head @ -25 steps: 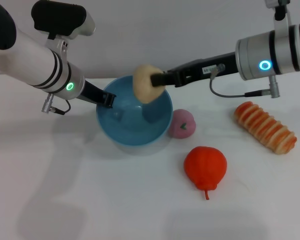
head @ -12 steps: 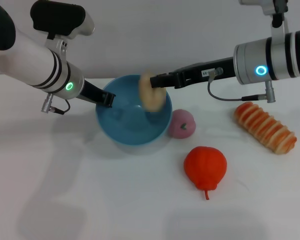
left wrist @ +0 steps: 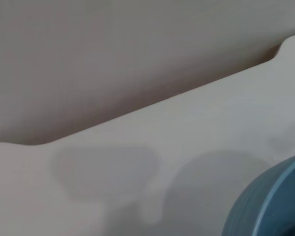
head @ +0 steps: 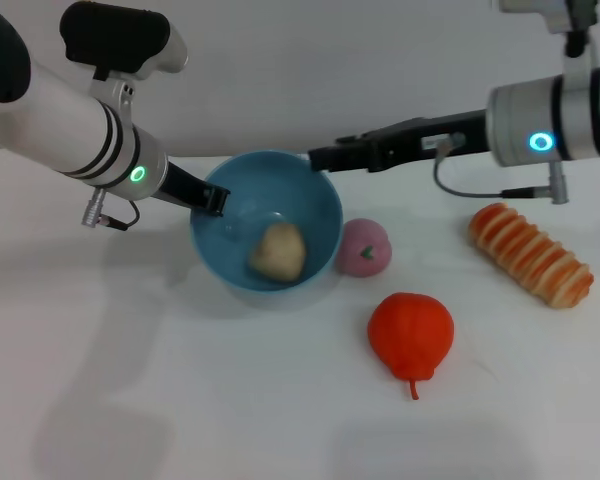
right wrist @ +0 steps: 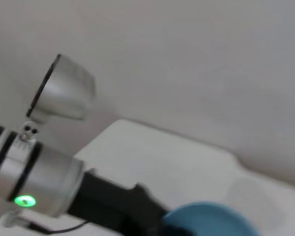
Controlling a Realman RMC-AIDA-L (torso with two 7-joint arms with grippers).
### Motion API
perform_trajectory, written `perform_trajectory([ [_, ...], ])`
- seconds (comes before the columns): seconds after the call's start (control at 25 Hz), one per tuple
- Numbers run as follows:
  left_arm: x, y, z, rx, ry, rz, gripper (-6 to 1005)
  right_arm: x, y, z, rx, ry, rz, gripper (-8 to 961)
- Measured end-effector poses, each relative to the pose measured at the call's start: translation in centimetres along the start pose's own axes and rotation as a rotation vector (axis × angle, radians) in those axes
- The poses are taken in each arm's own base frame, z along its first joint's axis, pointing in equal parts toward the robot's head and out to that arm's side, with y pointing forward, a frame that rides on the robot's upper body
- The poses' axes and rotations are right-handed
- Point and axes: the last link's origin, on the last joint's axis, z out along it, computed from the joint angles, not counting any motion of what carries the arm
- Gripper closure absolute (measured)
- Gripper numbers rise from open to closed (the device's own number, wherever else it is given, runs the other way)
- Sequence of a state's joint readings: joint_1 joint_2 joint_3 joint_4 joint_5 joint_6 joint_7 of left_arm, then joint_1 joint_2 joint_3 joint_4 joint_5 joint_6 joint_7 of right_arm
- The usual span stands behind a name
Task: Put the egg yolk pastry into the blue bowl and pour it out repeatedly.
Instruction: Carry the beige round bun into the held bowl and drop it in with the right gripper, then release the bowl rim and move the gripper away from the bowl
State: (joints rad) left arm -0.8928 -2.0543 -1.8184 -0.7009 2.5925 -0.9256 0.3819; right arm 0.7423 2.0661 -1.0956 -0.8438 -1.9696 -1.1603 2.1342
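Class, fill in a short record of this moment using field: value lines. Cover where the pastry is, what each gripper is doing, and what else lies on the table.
pastry: the egg yolk pastry lies inside the blue bowl, free of any gripper
left gripper: left gripper at the bowl's left rim, apparently clamped on it
right gripper: right gripper above the bowl's far rim, holding nothing
beside the bowl: pink ball, on its right
nearer the camera: red fruit
far right: striped bread roll
surface: white table
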Motion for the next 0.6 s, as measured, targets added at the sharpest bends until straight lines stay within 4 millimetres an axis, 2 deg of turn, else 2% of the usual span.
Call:
perform_trajectory([
  [0.08, 0.0, -0.1, 0.0, 0.001, 0.003, -0.003, 1000, 0.3, -0.5, -0.5, 0.031, -0.019, -0.026, 534],
  [0.32, -0.4, -0.4, 0.2, 0.003, -0.001, -0.017, 1000, 3.2, -4.2, -3.4, 0.256, -0.09, -0.093, 445],
  [0.44, -0.4, -0.4, 0.2, 0.005, 0.002, -0.019, 1001, 4.6, -6.0, -4.6, 0.381, -0.117, -0.124, 444],
  [0.6, -0.2, -0.3, 0.2, 0.005, 0.007, -0.017, 1001, 5.7, -7.1, -5.4, 0.486, -0.192, -0.173, 444],
])
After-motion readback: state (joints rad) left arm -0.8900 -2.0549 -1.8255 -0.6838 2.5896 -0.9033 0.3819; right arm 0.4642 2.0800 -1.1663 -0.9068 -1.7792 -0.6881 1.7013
